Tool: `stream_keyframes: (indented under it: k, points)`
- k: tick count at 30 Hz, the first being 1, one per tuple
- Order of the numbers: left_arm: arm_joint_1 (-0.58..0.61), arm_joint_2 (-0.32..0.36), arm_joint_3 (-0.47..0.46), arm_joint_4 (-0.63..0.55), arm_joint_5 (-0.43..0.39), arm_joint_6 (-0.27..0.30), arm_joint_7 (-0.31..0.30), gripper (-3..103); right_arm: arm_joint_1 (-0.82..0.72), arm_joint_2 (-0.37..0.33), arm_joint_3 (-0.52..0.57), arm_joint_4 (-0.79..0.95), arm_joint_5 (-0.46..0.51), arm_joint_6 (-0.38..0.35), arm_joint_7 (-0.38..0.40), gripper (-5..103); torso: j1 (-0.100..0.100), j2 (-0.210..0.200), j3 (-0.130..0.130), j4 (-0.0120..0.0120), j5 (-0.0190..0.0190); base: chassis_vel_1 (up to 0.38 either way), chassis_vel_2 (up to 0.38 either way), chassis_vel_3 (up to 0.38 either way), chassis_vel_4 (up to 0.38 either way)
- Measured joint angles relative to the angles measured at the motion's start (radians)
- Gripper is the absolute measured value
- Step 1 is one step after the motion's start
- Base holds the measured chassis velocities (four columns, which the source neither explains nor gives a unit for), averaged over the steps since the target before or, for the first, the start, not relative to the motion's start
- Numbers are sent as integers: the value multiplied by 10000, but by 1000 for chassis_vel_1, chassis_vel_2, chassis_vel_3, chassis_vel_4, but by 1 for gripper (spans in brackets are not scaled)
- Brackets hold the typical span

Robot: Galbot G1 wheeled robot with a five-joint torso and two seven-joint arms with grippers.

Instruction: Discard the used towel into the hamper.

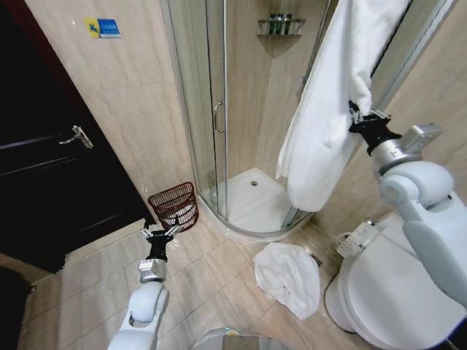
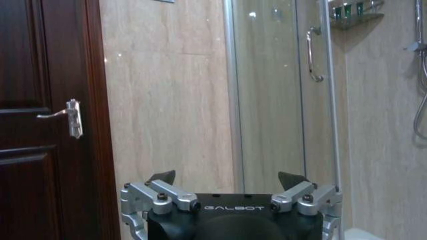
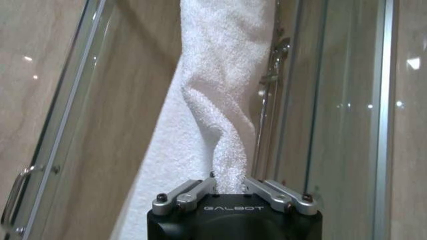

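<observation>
The right gripper (image 3: pixel 227 192) is pinching a fold of the hanging white towel (image 1: pixel 332 102) by the shower, soft, limp, probably light, while the left gripper (image 1: pixel 160 233) hovers spread near the hamper (image 1: pixel 174 205).

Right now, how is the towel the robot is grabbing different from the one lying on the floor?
The hanging towel drapes long from up high; the floor towel lies crumpled in a heap on the tiles. The right gripper is shut on the hanging towel, pinching a fold, while nothing touches the floor towel. The hanging towel looks larger. Both are white terry cloth.
</observation>
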Motion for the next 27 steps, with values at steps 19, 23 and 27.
stream_keyframes:
  k: [19, 23, 27]
  points:
    - [-152, 198, 144, 72, -22, -3, 35, 100, -2959, 649, 1166, 950, -738, 384, 24, 3, 0, 0, 1, 0, 1, 0, 0, 0, 0]
    - [-159, 243, 99, 92, -61, -13, 35, 100, -3166, 973, 1137, 976, -986, 389, 25, 3, 0, 0, 1, 0, 3, 0, 0, 0, 0]
    - [-150, 265, 90, 97, -68, -23, 35, 100, -3376, 1139, 1120, 1067, -1144, 407, -2, 3, 0, -1, 1, -1, 5, 0, 0, 0, 0]
